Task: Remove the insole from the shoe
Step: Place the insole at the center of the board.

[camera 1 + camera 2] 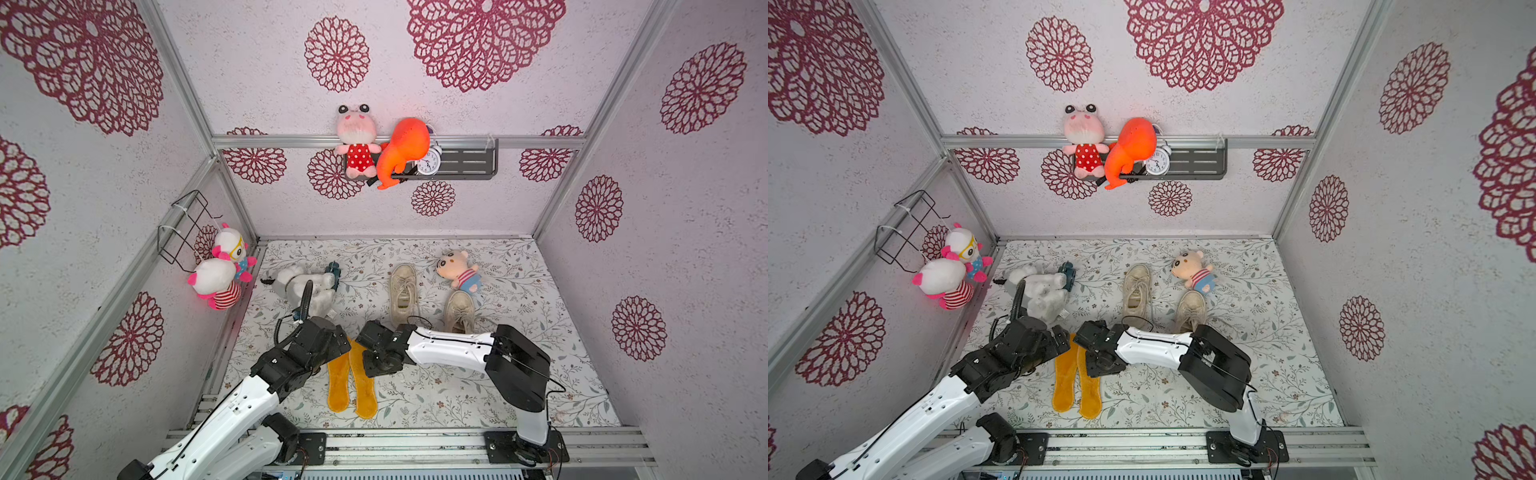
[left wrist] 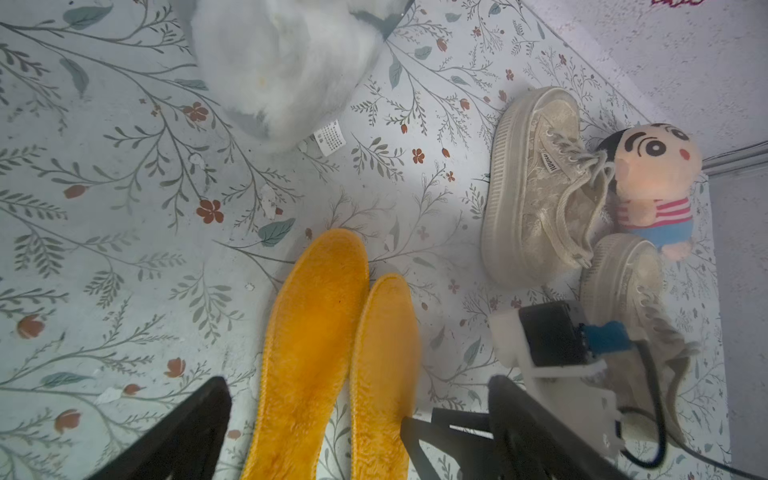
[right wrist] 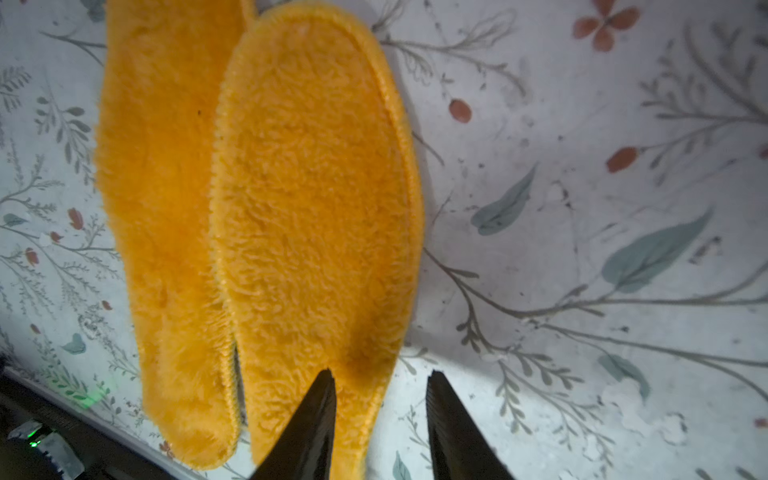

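Removal looked done: both insoles lay flat on the table at seven o'clock of the shoes, the left gripper wide open above them and the right gripper closing on the edge of one.

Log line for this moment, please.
insoles: both flat on table, side by side | left claw: open above them | right claw: closing on one insole's edge
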Controlling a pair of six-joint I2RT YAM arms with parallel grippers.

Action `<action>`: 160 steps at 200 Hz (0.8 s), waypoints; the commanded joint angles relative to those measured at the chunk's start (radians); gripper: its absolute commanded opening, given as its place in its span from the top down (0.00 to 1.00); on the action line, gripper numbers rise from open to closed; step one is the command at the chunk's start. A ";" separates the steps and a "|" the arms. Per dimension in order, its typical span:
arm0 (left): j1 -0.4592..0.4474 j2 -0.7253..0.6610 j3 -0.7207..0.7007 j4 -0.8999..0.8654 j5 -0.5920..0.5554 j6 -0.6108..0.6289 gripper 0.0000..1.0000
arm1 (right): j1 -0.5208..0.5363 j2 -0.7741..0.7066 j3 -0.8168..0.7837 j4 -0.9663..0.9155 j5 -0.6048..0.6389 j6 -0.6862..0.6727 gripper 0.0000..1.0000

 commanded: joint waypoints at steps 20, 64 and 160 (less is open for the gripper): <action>0.018 -0.010 -0.012 0.016 0.009 -0.014 0.00 | -0.005 0.008 -0.042 0.102 -0.077 0.043 0.67; 0.023 -0.010 -0.011 0.019 0.007 -0.016 0.00 | -0.005 0.027 -0.045 0.114 -0.069 0.064 0.87; 0.026 0.000 -0.013 0.025 -0.003 -0.017 0.00 | -0.047 -0.101 -0.179 0.210 0.024 0.217 1.00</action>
